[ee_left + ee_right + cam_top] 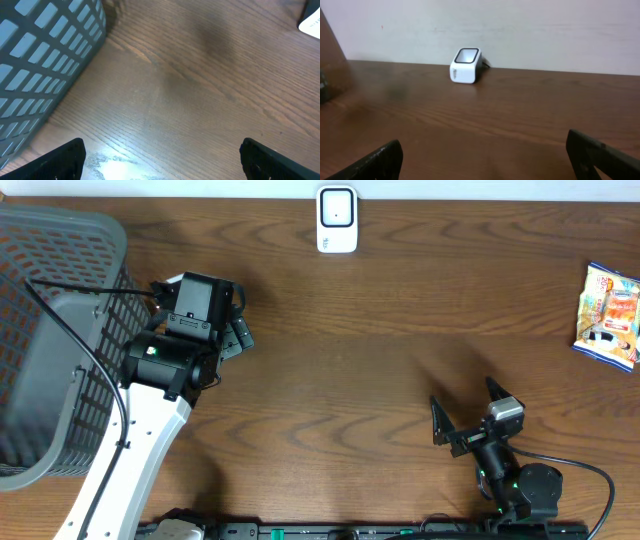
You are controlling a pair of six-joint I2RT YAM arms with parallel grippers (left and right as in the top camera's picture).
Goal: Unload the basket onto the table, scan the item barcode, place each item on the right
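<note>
The left gripper (238,320) hovers with jaws fully spread and nothing between them, just beside the grey basket (60,290), which probably serves as the bin for scanned goods. The white scanner (337,220) stands at the table's (330,380) far edge, its window facing up so that a barcode can be presented from above. The right gripper (463,398) is likewise spread and empty, aimed toward the scanner. The snack packet (610,315), the item to scan, lies flat at the far right, well apart from both grippers. The right arm is nearer to it.

The left claw (161,152), spread wide, hangs over the wooden table (200,90) beside a grey basket (40,60).
</note>
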